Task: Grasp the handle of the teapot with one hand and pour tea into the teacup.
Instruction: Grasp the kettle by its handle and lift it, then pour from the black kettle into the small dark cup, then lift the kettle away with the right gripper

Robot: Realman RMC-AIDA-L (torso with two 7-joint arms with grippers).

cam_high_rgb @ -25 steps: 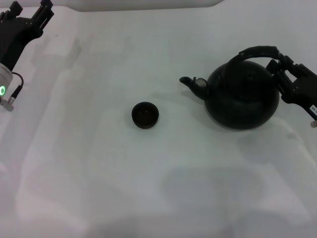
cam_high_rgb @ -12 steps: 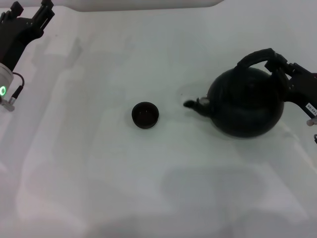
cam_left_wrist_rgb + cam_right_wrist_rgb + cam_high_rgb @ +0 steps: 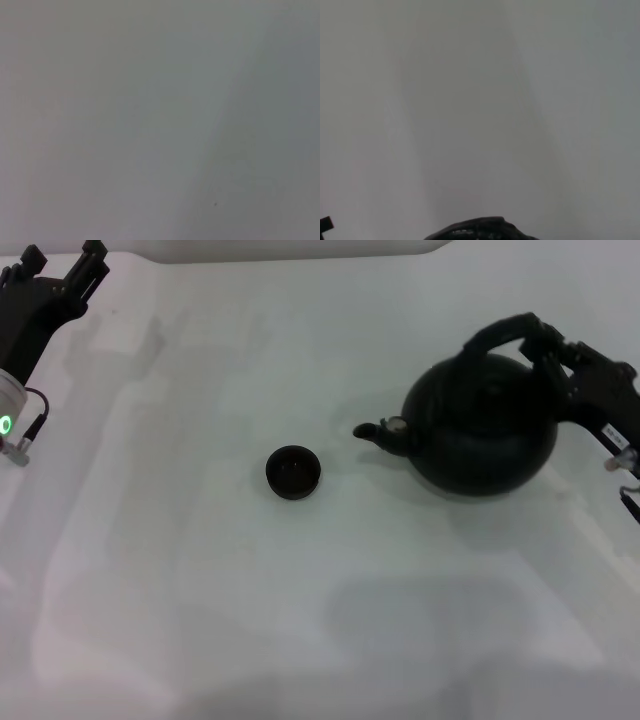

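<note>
Right gripper point(image 3: 548, 352): shown at the right edge of the head view, its fingers closed around the right end of the handle.
Handle point(image 3: 497, 332): a thick black arch across the top of the teapot, seen at upper right of the head view.
Teapot point(image 3: 480, 430): a round matte black pot in the right half of the head view; a shadow is cast on the table below and to the right of it; whether the base touches the table cannot be told.
Spout point(image 3: 380, 432): short, with a small silvery fitting, pointed toward the left of the frame, toward the teacup.
Teacup point(image 3: 293, 472): a small black bowl-like cup, upright, just left of centre in the head view; it is set apart from the spout, with bare table between.
Table point(image 3: 200, 620): a pale surface on which the teacup is placed.
Left gripper point(image 3: 58, 265): seen at the upper left corner of the head view, well apart from teacup and teapot; its fingers are spread, with nothing held.
Right wrist view: a dark curved edge, unidentified, is seen at the bottom margin against pale table.
</note>
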